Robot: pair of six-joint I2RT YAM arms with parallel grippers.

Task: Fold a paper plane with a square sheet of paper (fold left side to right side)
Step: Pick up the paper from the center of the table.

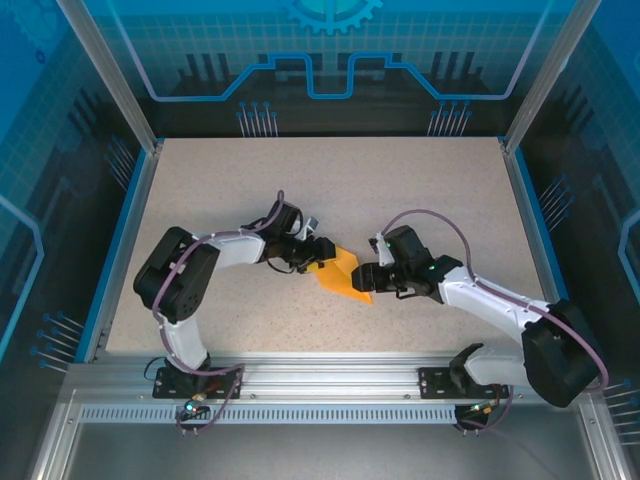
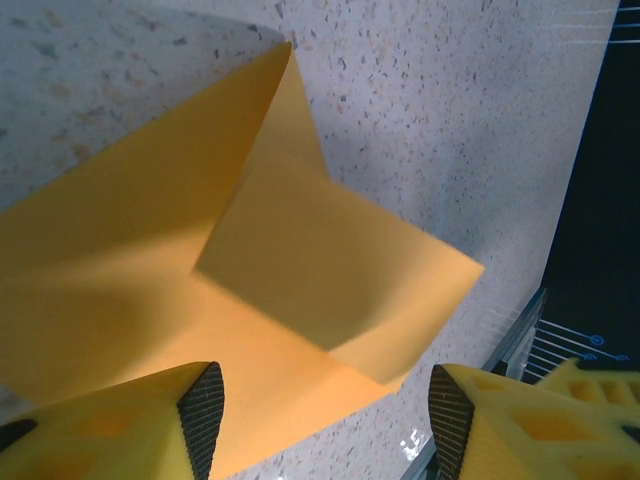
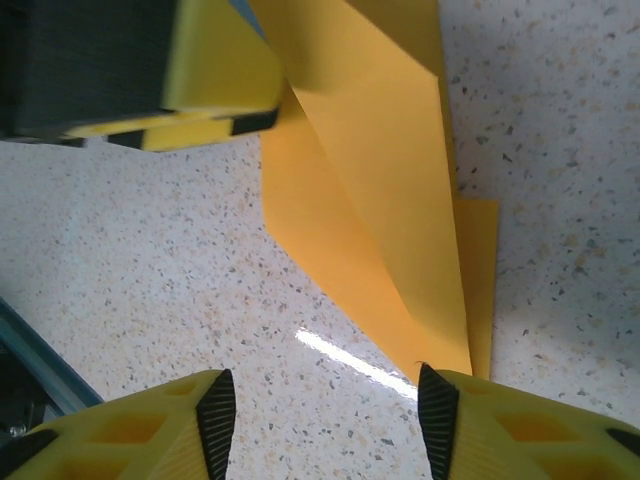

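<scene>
Thin bright orange paper sheet point(image 1: 345, 272), part-folded, lying mid-counter point(image 1: 250, 180)

It rests flat between your left tool point(image 2: 320, 410) and right tool point(image 3: 325, 420), both parted and clamping nothing, with one flap raised off the layer beneath. Expect it to be light, floppy and easily torn, and likely to slide on the smooth speckled top. Pinch the raised flap's free edge, and hold the layer beneath down with the other tool.

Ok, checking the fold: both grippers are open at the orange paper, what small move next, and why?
Probably lower the left gripper to press the flap flat: the square sheet of paper lies unheld, its folded flap seems lifted, casting a shadow, and the right gripper is open at its tip.
</scene>
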